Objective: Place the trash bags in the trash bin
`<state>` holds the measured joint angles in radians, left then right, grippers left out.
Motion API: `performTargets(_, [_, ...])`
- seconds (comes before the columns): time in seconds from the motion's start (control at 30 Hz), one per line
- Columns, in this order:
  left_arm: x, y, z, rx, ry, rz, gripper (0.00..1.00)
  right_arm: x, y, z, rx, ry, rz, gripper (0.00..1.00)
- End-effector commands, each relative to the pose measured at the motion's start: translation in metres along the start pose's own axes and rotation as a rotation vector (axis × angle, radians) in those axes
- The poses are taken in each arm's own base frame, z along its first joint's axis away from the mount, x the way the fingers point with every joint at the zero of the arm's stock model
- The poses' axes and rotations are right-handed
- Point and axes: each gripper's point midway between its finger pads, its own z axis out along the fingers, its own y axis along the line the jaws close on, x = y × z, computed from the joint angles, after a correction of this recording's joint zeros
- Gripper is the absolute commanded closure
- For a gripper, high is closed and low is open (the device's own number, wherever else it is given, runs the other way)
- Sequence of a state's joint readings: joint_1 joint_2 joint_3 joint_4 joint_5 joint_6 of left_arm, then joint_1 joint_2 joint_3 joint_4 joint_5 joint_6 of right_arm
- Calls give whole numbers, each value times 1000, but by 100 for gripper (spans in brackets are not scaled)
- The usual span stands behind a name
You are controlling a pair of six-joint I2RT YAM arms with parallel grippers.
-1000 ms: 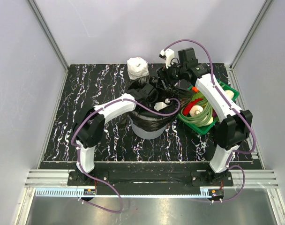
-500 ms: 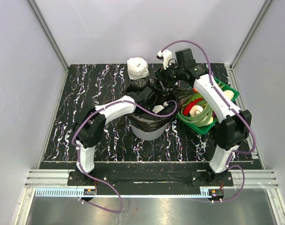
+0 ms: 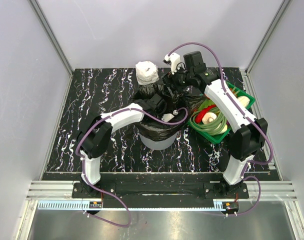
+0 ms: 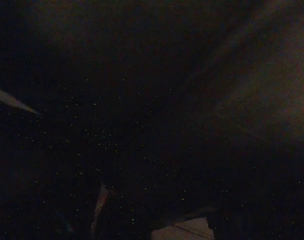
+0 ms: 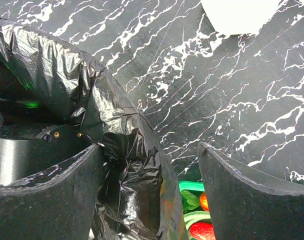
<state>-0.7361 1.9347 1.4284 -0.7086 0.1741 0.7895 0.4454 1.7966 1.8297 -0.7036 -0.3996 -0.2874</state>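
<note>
Left cam black: left pincer (image 3: 163, 119) sunk in bag (image 5: 57, 65), grip unreadable.
Right pincer (image 5: 150, 146) wide, astride bag rim; basket (image 3: 218, 138) beside bin (image 3: 157, 143), roll (image 3: 147, 72) behind.

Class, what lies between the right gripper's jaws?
The crinkled edge of the trash bag runs up between the open jaws, with marbled table beside it. The right wrist view shows this.
</note>
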Motion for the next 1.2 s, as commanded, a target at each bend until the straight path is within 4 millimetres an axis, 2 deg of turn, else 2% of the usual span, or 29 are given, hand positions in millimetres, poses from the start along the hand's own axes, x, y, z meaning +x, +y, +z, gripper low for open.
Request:
performTargets(0.0, [7,-4,-6,-9,31,39,24,-17,3,-8,33,-32,-52,19])
performTargets(0.9, [25,-13,-18,34,124,56,24,-17,10,-3,48,-11,-87,19])
performTargets(1.17, [2,-1,-38,-23,46,43,22,-19,9,-7,59,-13,-94,19])
